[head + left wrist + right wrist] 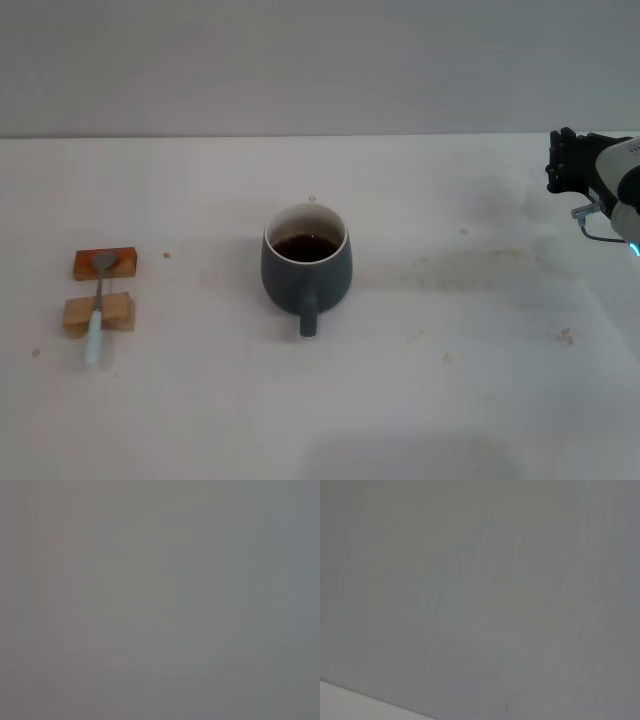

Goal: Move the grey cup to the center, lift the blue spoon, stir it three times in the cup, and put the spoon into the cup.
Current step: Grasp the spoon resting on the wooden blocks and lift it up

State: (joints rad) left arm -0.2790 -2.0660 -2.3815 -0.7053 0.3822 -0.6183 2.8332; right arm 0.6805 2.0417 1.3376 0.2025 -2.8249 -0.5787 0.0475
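Note:
The grey cup [306, 262] stands near the middle of the table in the head view, handle toward me, dark brown liquid inside. Far to its left the blue spoon [98, 306] lies across two small wooden blocks [100, 289], its metal bowl on the far block and its pale blue handle pointing toward me. My right gripper [562, 160] hangs at the right edge of the head view, well away from the cup, with nothing in it. The left gripper is out of view. Both wrist views show a blank grey surface, the right one also a white corner at lower left.
The white table [450, 380] carries faint stains and crumbs to the right of the cup. A pale wall rises behind the table's far edge.

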